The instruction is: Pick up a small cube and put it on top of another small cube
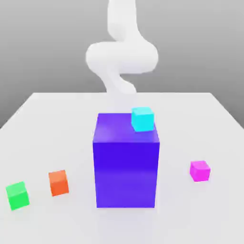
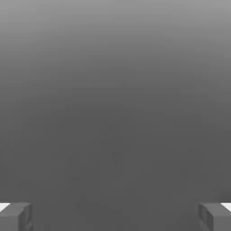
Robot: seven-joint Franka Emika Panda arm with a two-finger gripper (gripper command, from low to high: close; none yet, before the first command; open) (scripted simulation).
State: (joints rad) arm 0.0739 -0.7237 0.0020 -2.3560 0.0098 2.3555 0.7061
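Magenta cube (image 1: 200, 171) sat on desk (image 1: 190, 219), unstacked; lift and placement remained. End effector (image 2: 115, 219) was wide open, empty.

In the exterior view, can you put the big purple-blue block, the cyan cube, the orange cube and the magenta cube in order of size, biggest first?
1. Purple-blue block
2. Cyan cube
3. Orange cube
4. Magenta cube

The exterior view looks slightly down across the table (image 1: 190, 109), seemingly facing the arm (image 1: 123, 55).
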